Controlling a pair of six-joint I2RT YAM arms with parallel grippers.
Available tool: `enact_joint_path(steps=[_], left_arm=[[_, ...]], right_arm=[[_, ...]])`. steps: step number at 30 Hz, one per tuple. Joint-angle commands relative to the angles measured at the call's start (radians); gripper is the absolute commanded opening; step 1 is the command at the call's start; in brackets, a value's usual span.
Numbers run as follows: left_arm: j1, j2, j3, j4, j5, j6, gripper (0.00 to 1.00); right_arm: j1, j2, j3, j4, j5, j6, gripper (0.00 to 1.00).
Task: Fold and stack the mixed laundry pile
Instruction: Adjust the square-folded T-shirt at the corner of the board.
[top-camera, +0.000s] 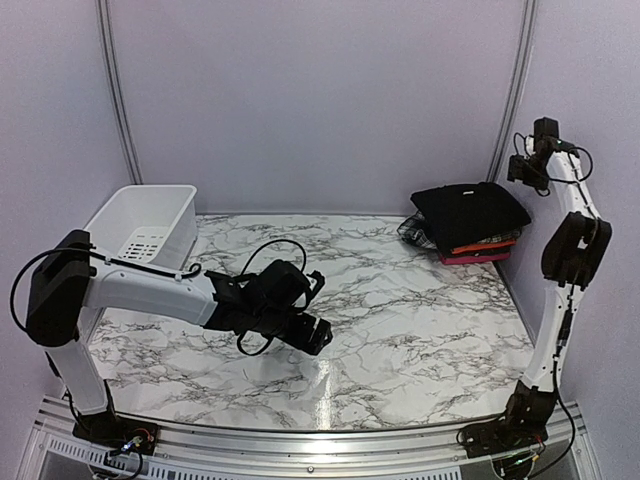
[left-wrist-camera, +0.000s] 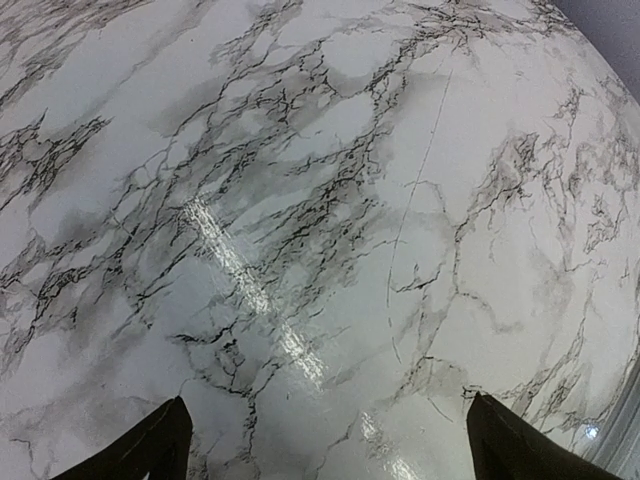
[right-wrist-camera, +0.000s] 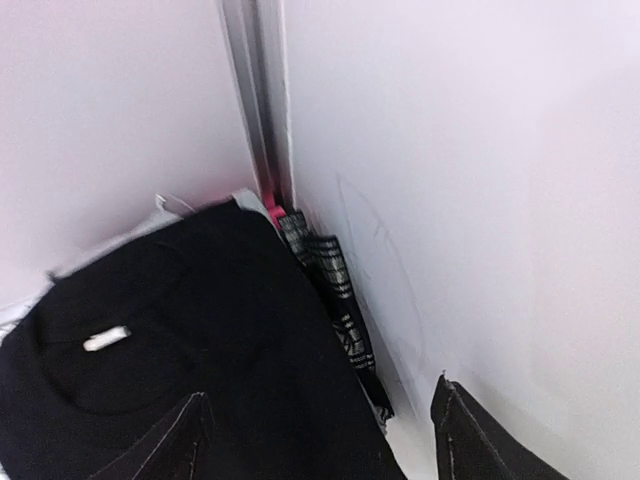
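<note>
In the top view the left gripper (top-camera: 318, 336) is seen only as a dark mass low over the marble table (top-camera: 420, 330), toward 7 o'clock of centre, and its jaws cannot be read there. In its wrist view two fingertips (left-wrist-camera: 150, 445) are cut off by the bottom edge, spread wide with only bare marble between them. The right gripper (top-camera: 524, 168) is raised at 2 o'clock above the laundry pile (top-camera: 470, 222). Its blurred wrist view shows parted fingers (right-wrist-camera: 480, 440) with nothing clasped. The pile is stacked folded in the 2 o'clock corner. A black cloth (right-wrist-camera: 180, 360) with a small white tag covers it, so only thin edges of a plaid piece (right-wrist-camera: 340, 300) and a red-pink piece (top-camera: 478, 257) are shown. A white basket (top-camera: 150, 215) is set at 10 o'clock.
</note>
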Motion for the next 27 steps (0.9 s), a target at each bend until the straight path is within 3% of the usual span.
enact_joint_path(steps=[1, 7, 12, 16, 21, 27], left_arm=[[0.006, -0.092, -0.023, 0.015, -0.051, -0.034, 0.99], [0.031, -0.236, -0.068, 0.077, -0.124, -0.044, 0.99], [0.067, -0.300, -0.066, 0.072, -0.138, -0.034, 0.99], [0.118, -0.329, -0.076, 0.068, -0.118, -0.098, 0.99], [0.185, -0.355, -0.073, 0.037, -0.107, -0.159, 0.99], [0.253, -0.382, -0.061, -0.040, -0.073, -0.196, 0.99]], right_arm=[[-0.005, -0.110, -0.042, 0.053, -0.136, 0.031, 0.71], [-0.002, -0.110, -0.138, 0.071, -0.278, 0.048, 0.70], [-0.002, -0.048, -0.163, 0.058, -0.237, 0.061, 0.70], [-0.005, -0.024, -0.204, 0.056, -0.146, 0.066, 0.73], [-0.036, 0.012, -0.258, 0.022, -0.148, 0.091, 0.73], [-0.043, -0.103, -0.383, 0.061, -0.192, 0.097, 0.78]])
